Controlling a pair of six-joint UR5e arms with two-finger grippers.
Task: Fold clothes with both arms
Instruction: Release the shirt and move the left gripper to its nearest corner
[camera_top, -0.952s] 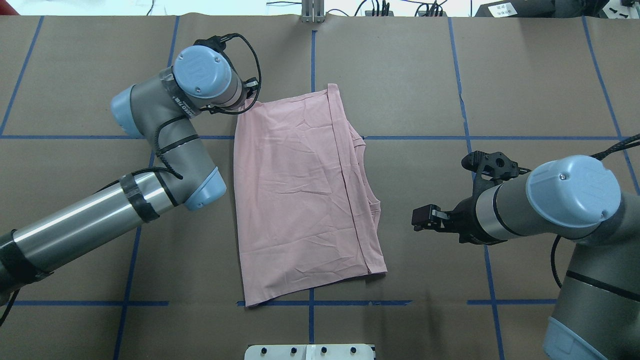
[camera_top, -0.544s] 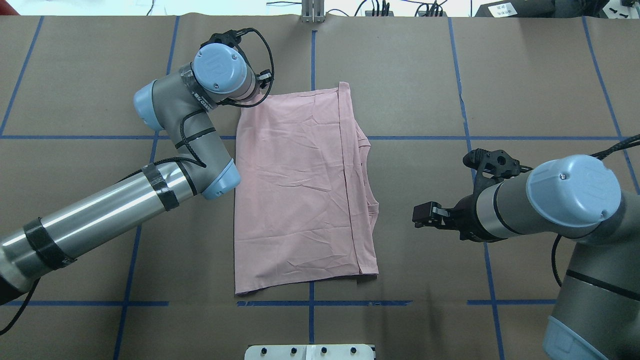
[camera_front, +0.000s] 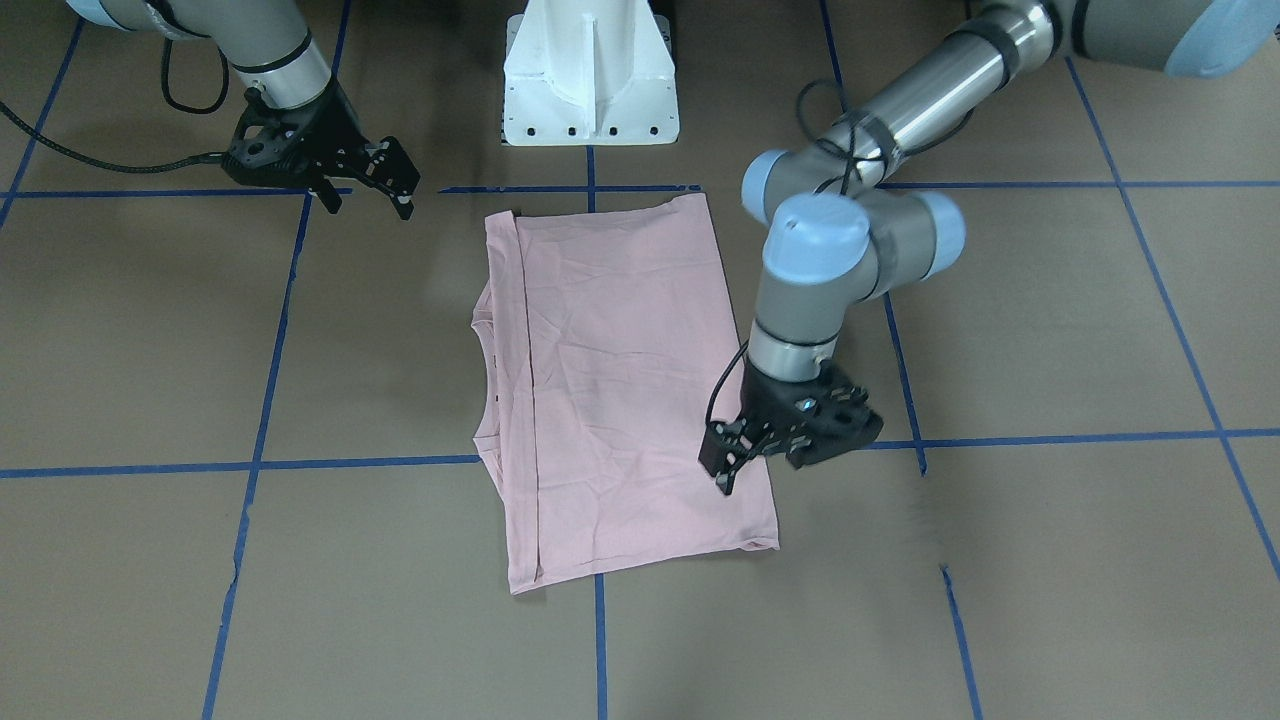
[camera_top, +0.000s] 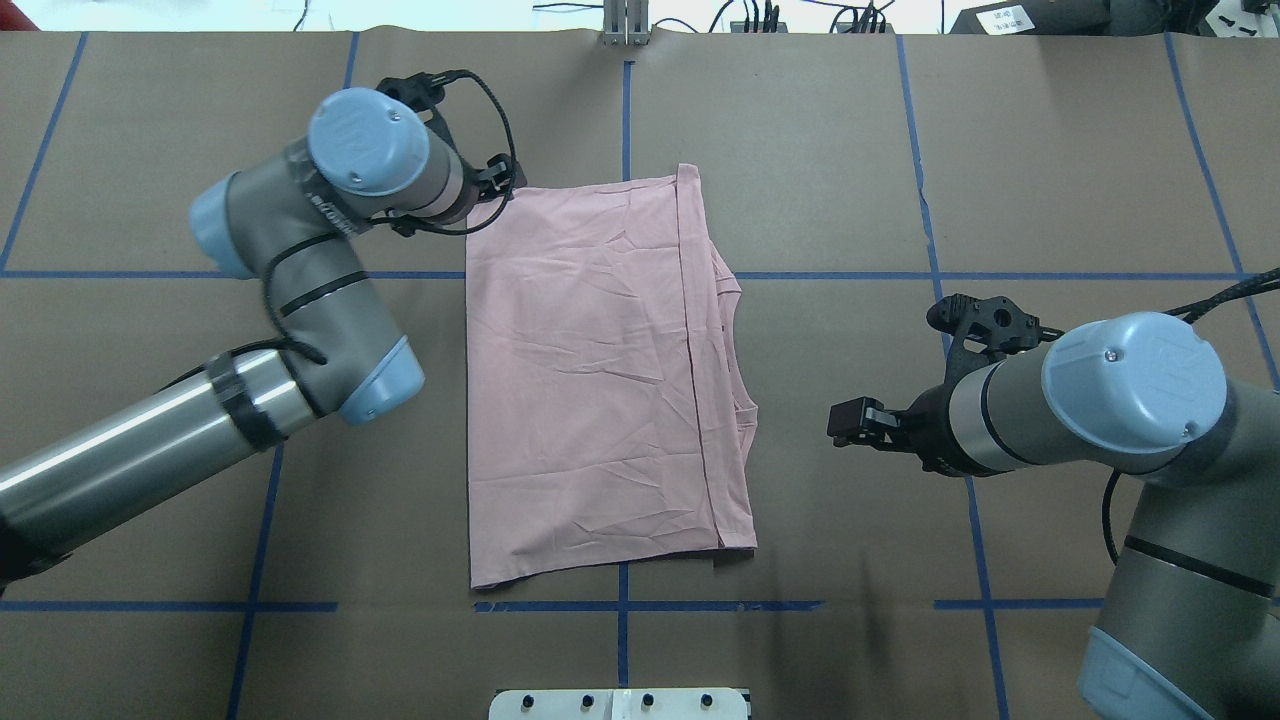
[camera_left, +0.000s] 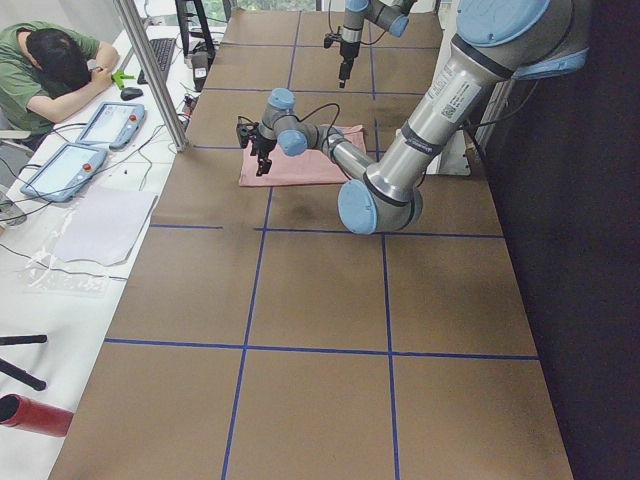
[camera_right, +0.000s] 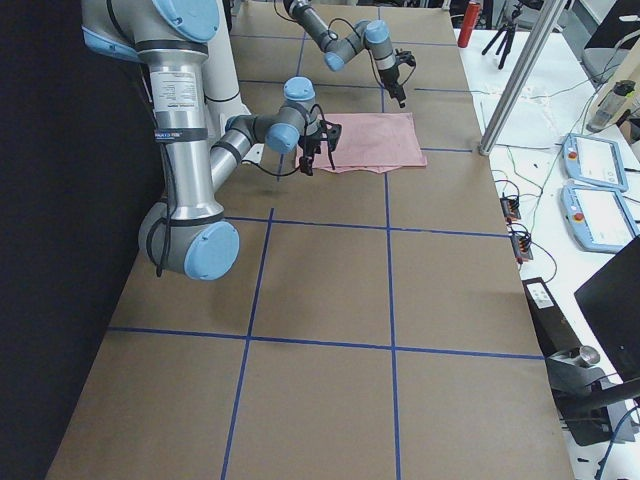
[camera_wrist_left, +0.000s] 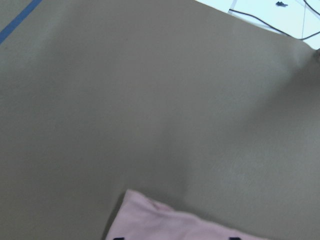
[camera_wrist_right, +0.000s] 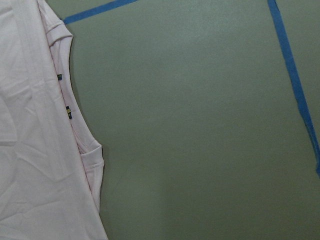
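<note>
**Right pincer** (camera_top: 840, 431): jaws wide, holding nothing, hanging above the brown paper-covered bench (camera_top: 1050, 150), which is ruled with blue tape lines (camera_top: 800, 275).

**Pink folded T-shirt** (camera_top: 590, 380): lies flat on the bench to this pincer's left and well clear of it, with the neckline edge turned toward it.

**Left pincer** (camera_top: 503, 185): farther off, pointing down at the shirt's far corner on its own side, jaws wide. The corner lies flat just ahead of it. The two do not touch.

No writing, label or number is clear enough to read.
</note>
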